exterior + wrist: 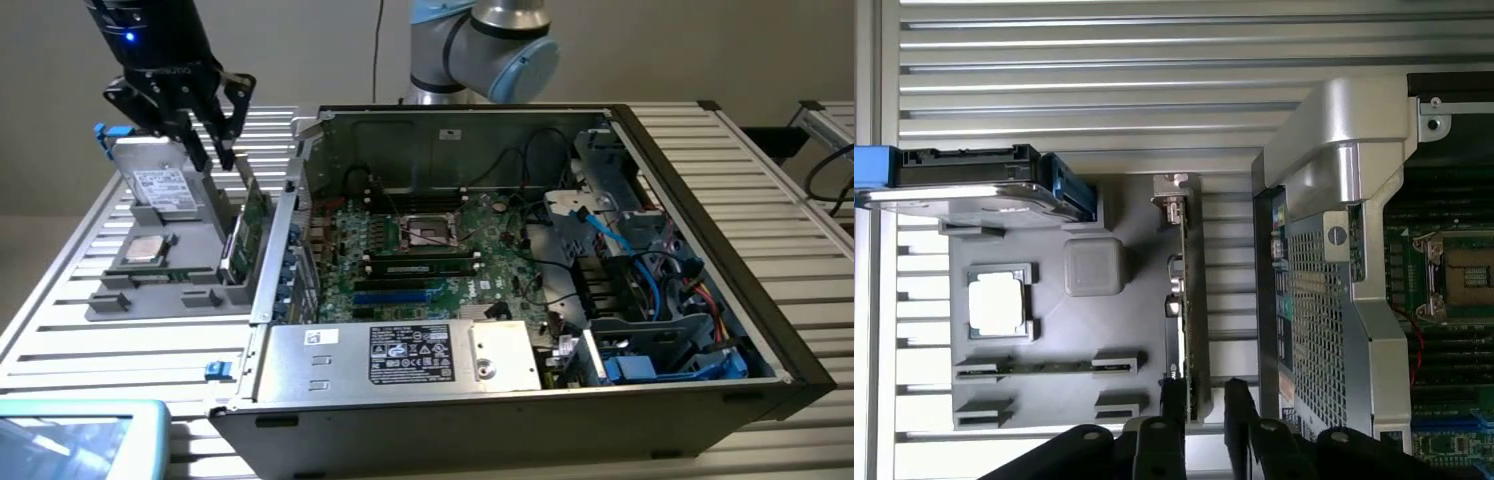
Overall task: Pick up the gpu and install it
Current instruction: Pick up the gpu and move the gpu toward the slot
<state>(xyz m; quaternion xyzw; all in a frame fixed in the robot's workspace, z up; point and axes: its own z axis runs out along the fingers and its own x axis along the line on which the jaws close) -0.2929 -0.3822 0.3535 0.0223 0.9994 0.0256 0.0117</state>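
The gpu [248, 232] stands on edge in a slot of the grey parts holder [174, 292], beside the open computer case [694, 250]. Its green board faces the exterior view's right. In the wrist view the gpu [1192, 290] appears edge-on as a thin strip with a metal bracket at one end. My gripper [214, 158] hangs above the card's nearer half. The gripper [1205, 400] is open, with one black finger [1172, 400] on each side of the card and a gap to both.
A silver labelled hard drive [163, 190] stands in the holder [1094, 330] beside a square chip [997, 305] and a memory stick [1044, 367]. The case's perforated wall [1309, 320] is close to the card. The motherboard [414, 255] lies exposed, with a power supply [400, 355] in front.
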